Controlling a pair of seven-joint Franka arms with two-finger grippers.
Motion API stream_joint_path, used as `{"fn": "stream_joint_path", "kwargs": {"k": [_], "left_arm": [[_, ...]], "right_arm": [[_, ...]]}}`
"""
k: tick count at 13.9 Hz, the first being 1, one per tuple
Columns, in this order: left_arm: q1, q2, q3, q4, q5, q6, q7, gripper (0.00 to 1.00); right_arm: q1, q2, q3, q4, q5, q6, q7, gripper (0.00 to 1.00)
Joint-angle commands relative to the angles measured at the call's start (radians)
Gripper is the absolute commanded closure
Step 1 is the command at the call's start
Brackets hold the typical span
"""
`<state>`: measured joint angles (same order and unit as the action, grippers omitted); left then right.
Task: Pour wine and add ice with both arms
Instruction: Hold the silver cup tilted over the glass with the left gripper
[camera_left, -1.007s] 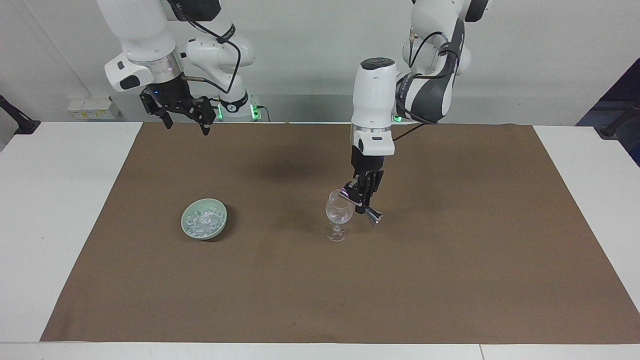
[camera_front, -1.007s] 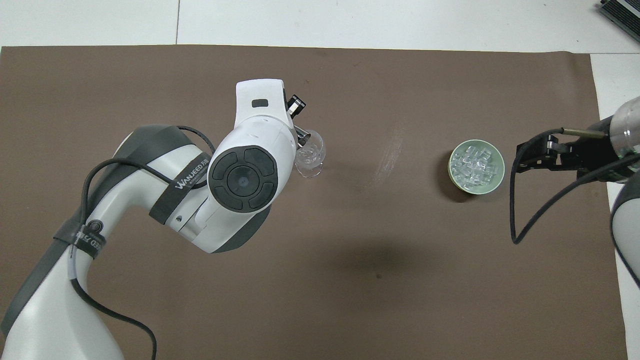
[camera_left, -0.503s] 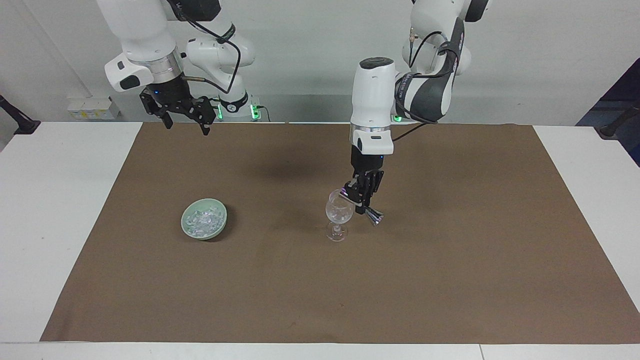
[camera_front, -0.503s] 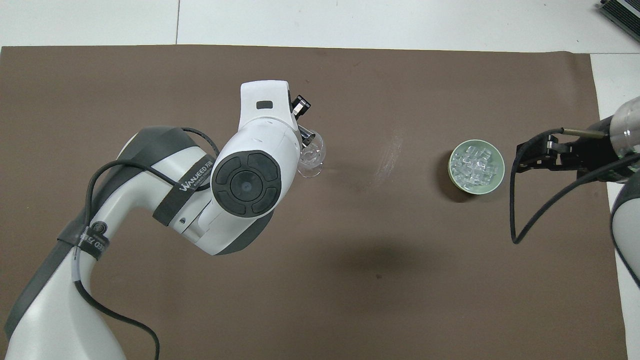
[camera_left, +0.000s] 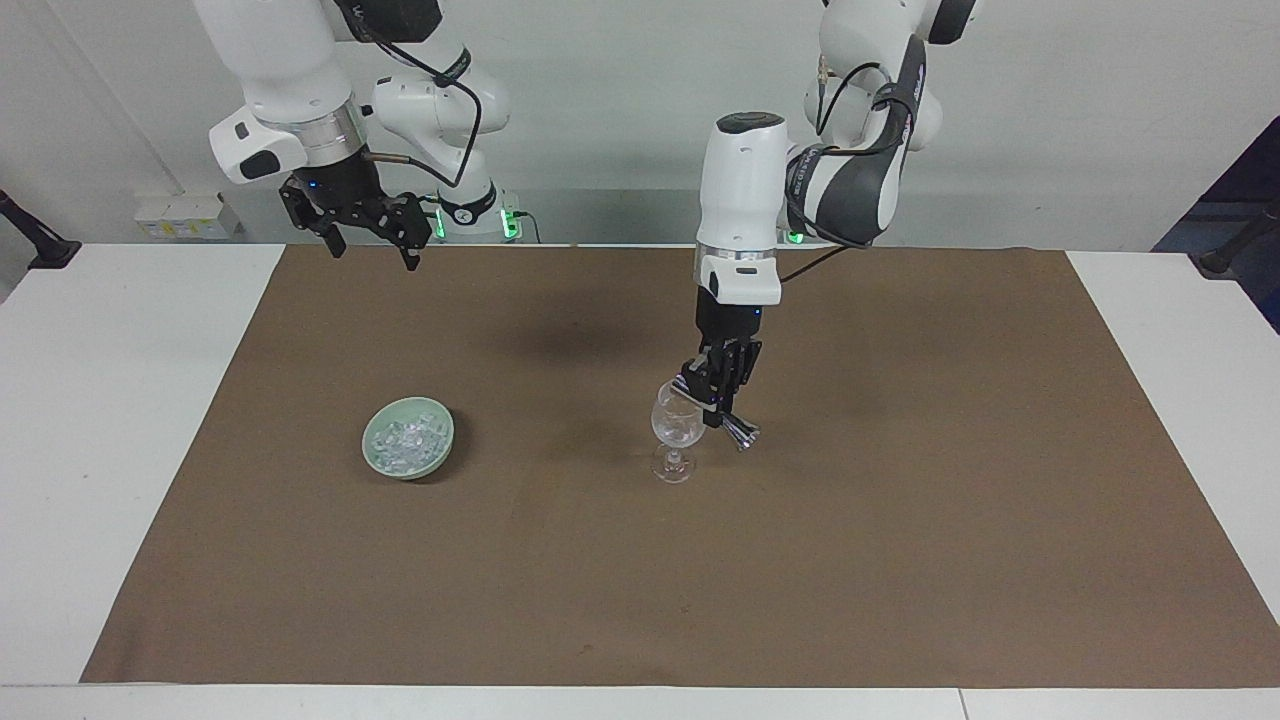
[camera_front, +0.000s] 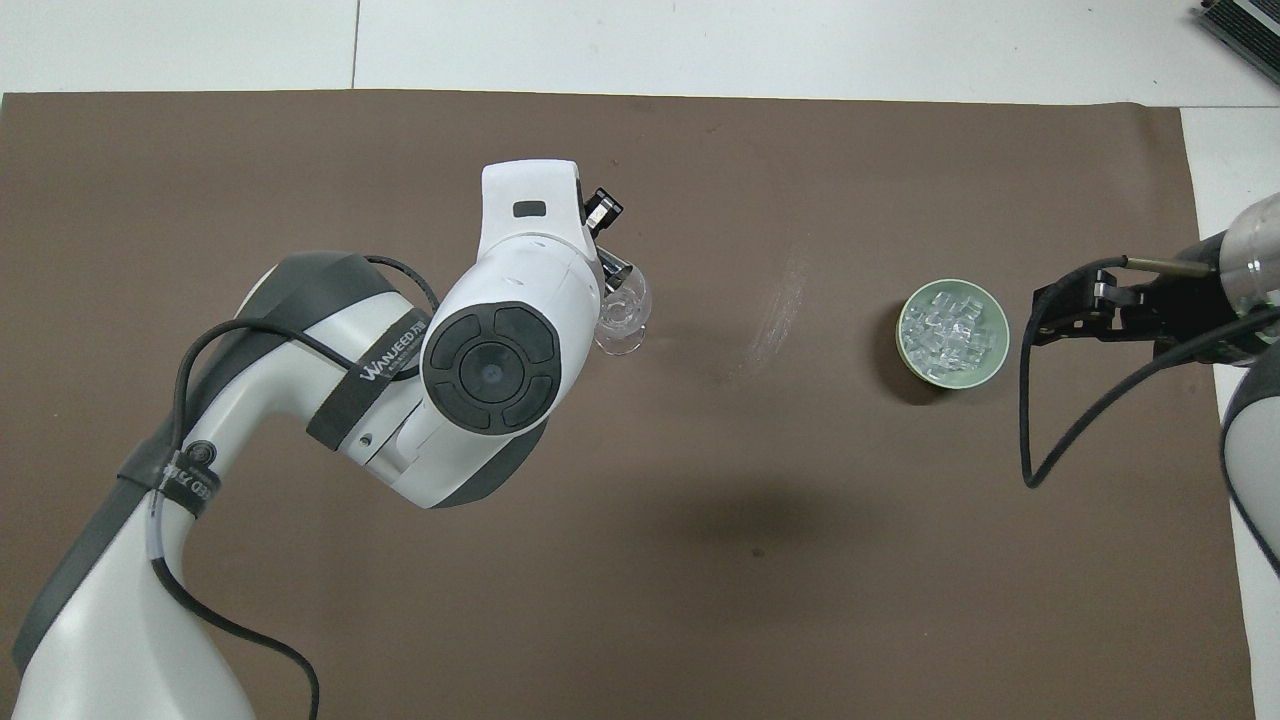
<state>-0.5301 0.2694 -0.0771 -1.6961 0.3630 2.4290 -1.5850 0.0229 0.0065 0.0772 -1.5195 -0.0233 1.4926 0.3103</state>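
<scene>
ice (camera_front: 951, 330) lies heaped in a green bowl (camera_left: 441, 452), on the brown mat (camera_left: 900, 520) toward my right arm's end of the bench (camera_left: 90, 420). no chunks sit in the glass (camera_left: 678, 428), which stands upright near the mat's middle. my left fingers (camera_left: 716, 404) hang at the glass's rim, clenched on a small metal tool (camera_left: 738, 431) tilted across the rim. my right fingers (camera_left: 372, 243) are released, holding nothing, and wait up in the air over the mat's edge at my right arm's end.
</scene>
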Motion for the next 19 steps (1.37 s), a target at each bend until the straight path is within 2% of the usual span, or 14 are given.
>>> {"fn": "stream_joint_path", "kwargs": {"k": [1,19], "left_arm": [[-0.010,0.001,0.014,-0.005,0.024,0.019,-0.013,1.00],[-0.014,-0.012,0.014,-0.042,0.024,0.033,-0.012,1.00]], "right_arm": [[-0.017,-0.003,0.007,-0.002,0.020,-0.002,-0.016,0.00],[-0.017,-0.003,0.007,-0.002,0.020,-0.002,-0.016,0.00]]}}
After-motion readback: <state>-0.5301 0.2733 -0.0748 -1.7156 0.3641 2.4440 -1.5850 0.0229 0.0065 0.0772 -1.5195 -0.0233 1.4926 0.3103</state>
